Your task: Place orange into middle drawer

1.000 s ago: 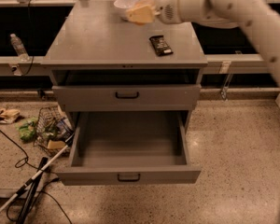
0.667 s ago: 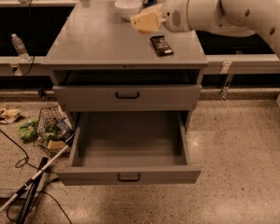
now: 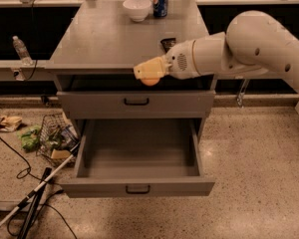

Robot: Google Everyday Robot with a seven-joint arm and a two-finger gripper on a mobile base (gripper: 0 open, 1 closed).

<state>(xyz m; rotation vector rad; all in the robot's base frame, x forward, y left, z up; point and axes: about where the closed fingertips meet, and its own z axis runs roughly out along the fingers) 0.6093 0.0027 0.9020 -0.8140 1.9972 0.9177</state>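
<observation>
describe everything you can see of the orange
The orange is small, round and smooth. Only its lower curve shows; the rest is hidden by the pincer, which is shut on it. It hangs in the air at the front edge of the cabinet top, above the closed top drawer. The open drawer lies lower. Only the pincer touches it.

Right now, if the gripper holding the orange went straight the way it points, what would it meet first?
The gripper, shut on the orange, points toward the picture's left along the cabinet top's front edge. The way looks free as far as shown, though depth is unclear; it might graze that edge.
</observation>
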